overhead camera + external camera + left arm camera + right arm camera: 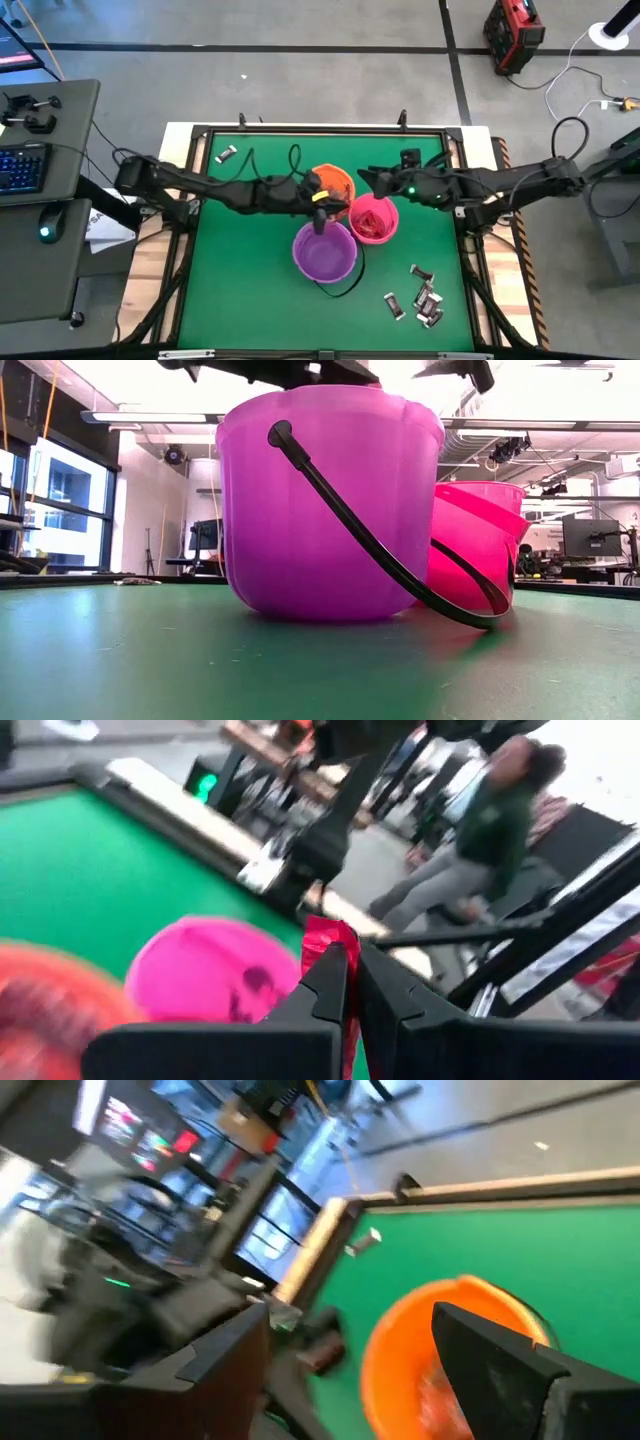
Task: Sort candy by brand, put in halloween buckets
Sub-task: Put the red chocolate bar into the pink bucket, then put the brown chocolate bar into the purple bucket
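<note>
Three buckets stand mid-table: orange (337, 182), pink (374, 219) and purple (324, 251), whose black handle (380, 555) has fallen onto the mat. My left gripper (322, 196) hovers between the orange and purple buckets, shut on a red candy (326, 938); its wrist view shows the pink bucket (205, 970) below. My right gripper (372, 180) is open above the gap between the orange and pink buckets, and the orange bucket (440, 1355) shows between its fingers. Red pieces lie inside the pink bucket. Dark and silver candies (424, 296) lie near the table's near right corner. My left gripper pinches the red candy between its two fingertips (335, 975). One end of the wrapper (324, 932) sticks out past the tips. The piece is lifted clear of the table and the buckets.
One lone candy (227, 154) lies near the far left corner of the green mat, also visible in the right wrist view (366, 1239). A raised black rim (300, 130) frames the mat. A person (480, 830) walks in the room beyond the table. A desk with keyboard (22, 165) stands left.
</note>
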